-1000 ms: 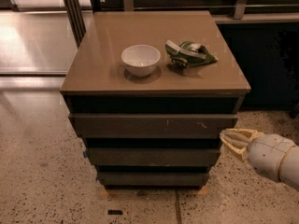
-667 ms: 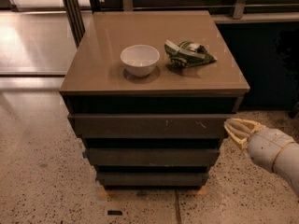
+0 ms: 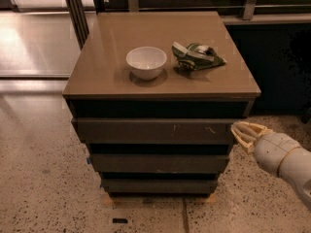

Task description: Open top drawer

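Jaws are shut. Gripper (image 3: 244,133) sits just beside the right end of the top drawer (image 3: 155,130). Farther back on the cabinet top (image 3: 112,42): white bowl (image 3: 146,62) left, crumpled green packet (image 3: 197,56) right.

My gripper (image 3: 245,132) sits low at the right of my view, a pale tan, ribbed-looking piece. Behind it I see the arm (image 3: 270,148): smooth, rounded off-white shells, bulbous at the wrist, with a thin tan ring (image 3: 286,156) circling one joint.
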`<state>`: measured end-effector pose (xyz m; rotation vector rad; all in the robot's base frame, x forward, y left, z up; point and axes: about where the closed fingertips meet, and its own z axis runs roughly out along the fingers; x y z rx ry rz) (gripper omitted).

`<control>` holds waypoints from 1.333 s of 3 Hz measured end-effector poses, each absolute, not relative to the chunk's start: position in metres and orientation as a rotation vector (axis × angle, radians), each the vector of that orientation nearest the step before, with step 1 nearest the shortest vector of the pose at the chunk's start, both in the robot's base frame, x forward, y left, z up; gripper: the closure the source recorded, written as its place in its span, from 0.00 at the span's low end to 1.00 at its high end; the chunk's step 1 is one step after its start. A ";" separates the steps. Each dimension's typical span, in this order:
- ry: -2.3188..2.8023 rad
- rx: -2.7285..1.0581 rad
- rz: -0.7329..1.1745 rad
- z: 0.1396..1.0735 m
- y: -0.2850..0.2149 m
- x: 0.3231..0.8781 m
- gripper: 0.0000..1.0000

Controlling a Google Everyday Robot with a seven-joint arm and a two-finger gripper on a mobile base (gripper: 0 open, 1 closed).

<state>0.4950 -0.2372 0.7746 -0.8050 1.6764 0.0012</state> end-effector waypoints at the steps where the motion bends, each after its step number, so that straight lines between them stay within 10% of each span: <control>1: 1.676 -0.804 0.002 0.774 -0.237 0.496 1.00; 4: 1.687 -0.820 0.063 0.684 -0.218 0.576 1.00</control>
